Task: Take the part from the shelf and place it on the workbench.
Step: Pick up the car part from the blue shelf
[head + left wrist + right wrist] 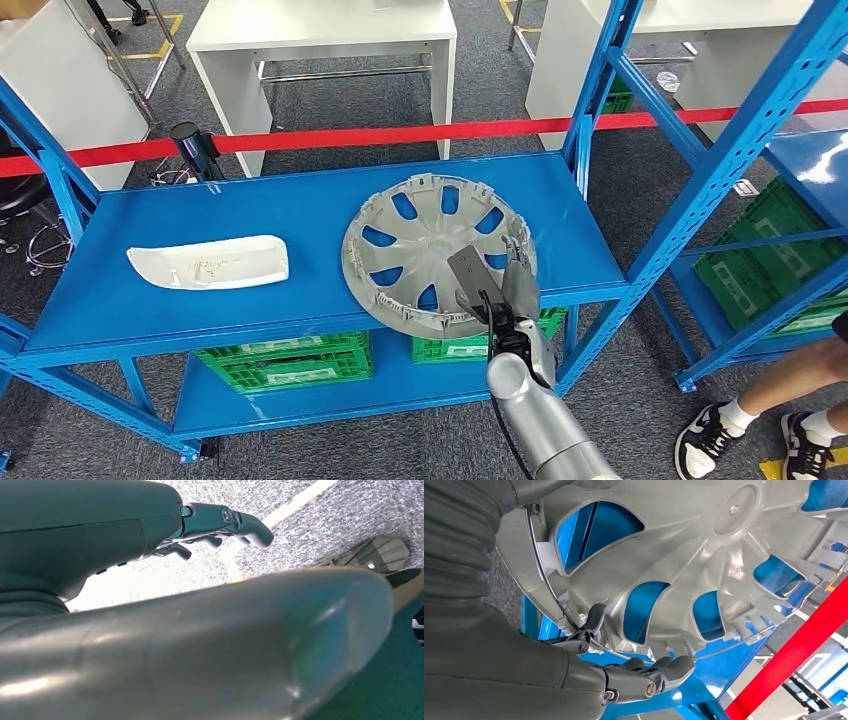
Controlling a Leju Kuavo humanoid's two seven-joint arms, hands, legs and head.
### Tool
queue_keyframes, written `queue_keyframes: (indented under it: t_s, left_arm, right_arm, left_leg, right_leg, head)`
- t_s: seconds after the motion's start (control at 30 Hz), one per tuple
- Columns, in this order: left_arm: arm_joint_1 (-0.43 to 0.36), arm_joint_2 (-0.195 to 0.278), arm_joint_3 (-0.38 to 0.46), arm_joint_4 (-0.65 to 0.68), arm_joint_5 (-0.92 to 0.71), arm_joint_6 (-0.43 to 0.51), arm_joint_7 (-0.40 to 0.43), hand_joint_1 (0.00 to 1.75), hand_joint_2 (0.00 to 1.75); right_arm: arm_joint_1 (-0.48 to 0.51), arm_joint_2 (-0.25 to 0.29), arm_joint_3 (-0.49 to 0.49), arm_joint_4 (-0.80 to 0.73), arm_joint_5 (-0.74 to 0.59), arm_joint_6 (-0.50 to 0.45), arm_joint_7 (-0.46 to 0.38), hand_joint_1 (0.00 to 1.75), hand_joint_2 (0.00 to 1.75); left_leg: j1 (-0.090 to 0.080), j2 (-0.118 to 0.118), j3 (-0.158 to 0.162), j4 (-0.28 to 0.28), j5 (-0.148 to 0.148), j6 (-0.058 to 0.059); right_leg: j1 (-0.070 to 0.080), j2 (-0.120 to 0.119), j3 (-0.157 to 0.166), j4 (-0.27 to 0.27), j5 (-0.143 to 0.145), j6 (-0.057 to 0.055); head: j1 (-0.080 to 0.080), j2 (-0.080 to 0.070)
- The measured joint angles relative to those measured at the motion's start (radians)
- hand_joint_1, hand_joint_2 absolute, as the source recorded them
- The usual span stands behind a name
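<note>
1 right hand (pixel 503 290) grips the hubcap's (pixel 425 245) rim (shelf (pixel 300 215) edge); left hand (pixel 225 522) holds nothing.

Grey hubcap (pixel 432 250) with blue-showing cutouts, white part (pixel 209 262), blue shelf (pixel 300 215), red tape (pixel 400 133), green crates (pixel 285 360).

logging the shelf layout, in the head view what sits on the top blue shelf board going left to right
white curved part → grey wheel cover, with the right hand at its near right rim → blue shelf upright
</note>
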Motion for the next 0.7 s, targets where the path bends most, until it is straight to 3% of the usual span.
queue_keyframes:
  t_s: [0.33, 0.7]
  left_arm:
    - [0.005, 0.001, 0.000, 0.000, -0.008, 0.000, -0.007, 0.00, 0.00]
    - [0.002, 0.001, 0.000, 0.000, -0.008, 0.000, -0.006, 0.00, 0.00]
  right_arm:
    - [-0.078, 0.000, -0.015, 0.037, -0.009, -0.083, -0.049, 0.00, 1.75]
    - [-0.477, 0.002, -0.055, 0.228, 0.102, -0.115, -0.018, 0.00, 1.75]
  left_leg:
    - [0.000, 0.001, -0.004, 0.000, 0.001, -0.001]
    - [-0.001, 0.007, -0.007, 0.000, 0.003, -0.003]
  right_leg:
    - [-0.001, 0.001, -0.003, 0.001, 0.003, 0.000]
    - [-0.001, 0.006, -0.010, 0.003, 0.007, -0.001]
  head:
    - [0.000, 0.000]
    - [0.000, 0.000]
